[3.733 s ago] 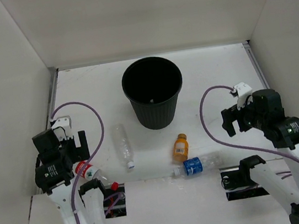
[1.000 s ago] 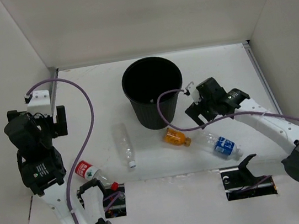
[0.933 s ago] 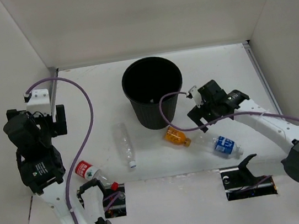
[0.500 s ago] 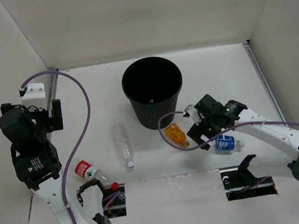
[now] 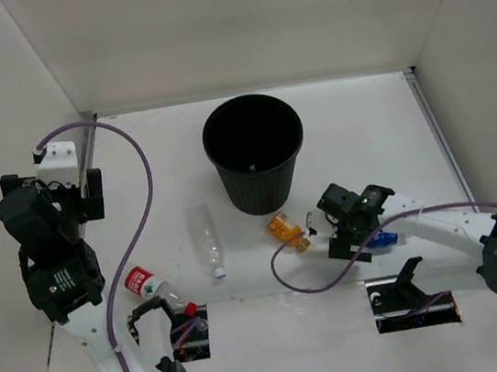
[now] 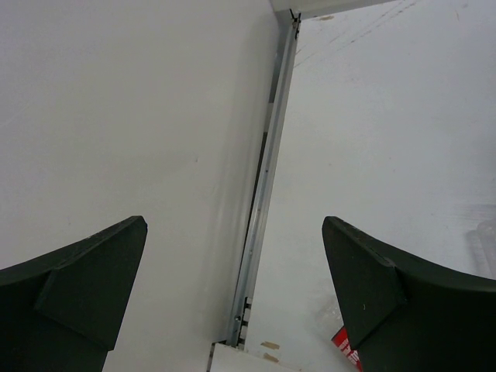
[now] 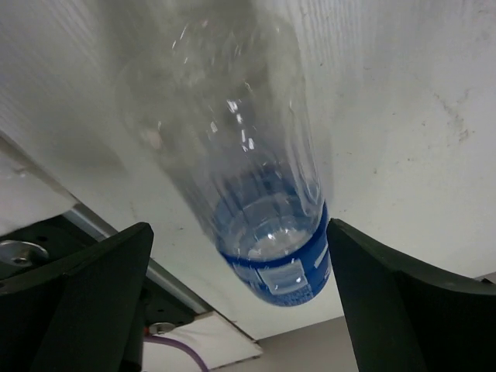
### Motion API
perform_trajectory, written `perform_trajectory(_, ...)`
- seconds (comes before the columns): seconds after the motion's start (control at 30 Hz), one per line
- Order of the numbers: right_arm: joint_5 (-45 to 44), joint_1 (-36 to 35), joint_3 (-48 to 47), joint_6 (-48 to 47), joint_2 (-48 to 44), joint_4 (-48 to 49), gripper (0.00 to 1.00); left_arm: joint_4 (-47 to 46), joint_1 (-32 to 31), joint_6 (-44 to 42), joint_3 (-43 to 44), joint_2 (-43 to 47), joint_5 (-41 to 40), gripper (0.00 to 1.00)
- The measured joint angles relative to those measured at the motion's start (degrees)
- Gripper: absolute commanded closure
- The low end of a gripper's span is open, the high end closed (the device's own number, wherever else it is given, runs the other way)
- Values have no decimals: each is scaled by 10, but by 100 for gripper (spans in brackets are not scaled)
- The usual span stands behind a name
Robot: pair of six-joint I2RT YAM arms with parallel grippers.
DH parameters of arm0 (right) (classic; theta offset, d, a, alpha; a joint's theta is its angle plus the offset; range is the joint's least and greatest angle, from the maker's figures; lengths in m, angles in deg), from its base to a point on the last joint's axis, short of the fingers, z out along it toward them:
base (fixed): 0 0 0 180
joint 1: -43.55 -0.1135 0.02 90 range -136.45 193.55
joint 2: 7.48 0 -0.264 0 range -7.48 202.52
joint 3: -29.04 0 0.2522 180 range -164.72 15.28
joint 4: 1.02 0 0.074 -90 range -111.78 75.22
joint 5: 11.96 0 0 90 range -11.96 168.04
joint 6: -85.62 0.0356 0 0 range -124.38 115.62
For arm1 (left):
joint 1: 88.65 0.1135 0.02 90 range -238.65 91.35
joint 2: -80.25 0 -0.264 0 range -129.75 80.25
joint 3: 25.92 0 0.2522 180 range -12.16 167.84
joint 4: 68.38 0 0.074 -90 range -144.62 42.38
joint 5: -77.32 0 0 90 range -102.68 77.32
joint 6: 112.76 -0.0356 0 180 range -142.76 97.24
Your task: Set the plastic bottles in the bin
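Starting with the top external view, the right gripper (image 5: 348,232) is seen to have been drawn back from beside the bin (image 5: 261,193) toward the near edge of the table (image 5: 359,115). It is now lowered over the blue-labelled bottle (image 5: 385,240), of which only the label end shows past the wrist. The orange bottle (image 5: 284,230) lies just beside the gripper, turned a little from where it lay a second ago. The clear bottle (image 5: 204,238) and the red-labelled bottle (image 5: 142,282) are unmoved, and nothing can be made out inside the bin. The left gripper (image 5: 90,191) has been carried up and off toward the left wall.

In the left wrist view, the left gripper (image 6: 234,225) is shown with its jaws spread wide and nothing between them. The side wall (image 6: 116,116), a metal rail (image 6: 260,217), the table top and parts of the red-labelled bottle (image 6: 347,358) and the clear bottle are framed.

In the right wrist view, the blue-labelled bottle (image 7: 248,194) is seen lying on the table between the fingers (image 7: 77,302), which are spread wide on either side and not pressed against it. The approach is judged complete, with only the closing left to be made. All four bottles remain to be binned.
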Motion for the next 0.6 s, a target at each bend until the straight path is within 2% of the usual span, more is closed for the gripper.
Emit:
perform_trajectory(0.07,-4,-10,13,-16,4,7,3,2,0,-4,1,0,0,0)
perform_trajectory(0.1,-4,-18,17,-23,9,12,10,3,0,-6,1,0,0,0)
perform_trajectory(0.2,-5,-36,26,-37,30,38,41,6,0,-12,5,-1,0,0)
perform_trajectory(0.3,-18,-42,24,-42,42,53,63,7,0,-16,10,-1,0,0)
perform_trajectory(0.47,-15,-43,-3,-34,44,50,79,8,0,-25,10,-1,0,0)
perform_trajectory(0.6,6,-54,-111,-16,42,3,89,3,1,-27,2,1,0,0)
